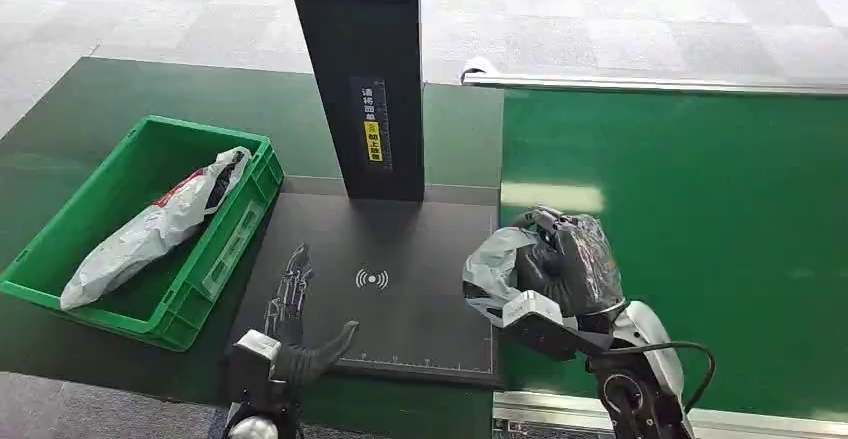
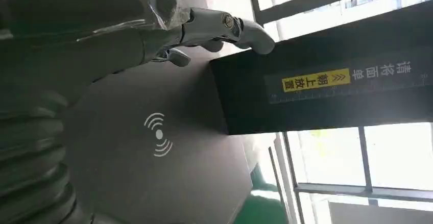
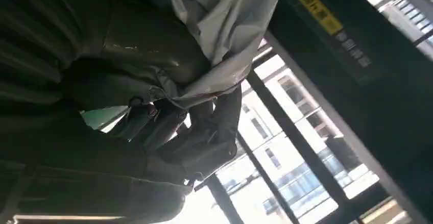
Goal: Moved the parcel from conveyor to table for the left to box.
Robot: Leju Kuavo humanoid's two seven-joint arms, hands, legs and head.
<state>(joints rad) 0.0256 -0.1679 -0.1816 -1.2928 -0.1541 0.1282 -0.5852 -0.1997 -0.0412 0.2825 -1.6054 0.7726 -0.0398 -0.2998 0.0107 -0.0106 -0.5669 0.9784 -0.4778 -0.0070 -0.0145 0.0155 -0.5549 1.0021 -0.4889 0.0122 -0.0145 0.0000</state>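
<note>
**Soft parcel in the right hand, at the pad's right edge**

Your right hand (image 1: 565,274) is clasped around the parcel (image 1: 495,264), a grey plastic mailer, crumpled and glossy. It sits at the seam where the green conveyor (image 1: 700,219) meets the dark scan pad (image 1: 400,259), just right of the wireless mark (image 1: 372,279). In the right wrist view the film (image 3: 224,25) bunches and folds over the dark fingers (image 3: 204,132), so expect it to be light, limp and a bit slippery; it will sag, not hold a shape. Grip the bulk of the bag, not a loose flap, or the film may slide out.

Your left hand (image 1: 295,329) lies open over the near left part of the pad, fingers spread, holding nothing. The pad is matte, flat and hard, with a ruler printed along its near edge. Behind it rises a black post (image 1: 365,79) with a yellow label. To the far left, a green ribbed crate (image 1: 40,259) already holds one white bag (image 1: 150,229)
</note>
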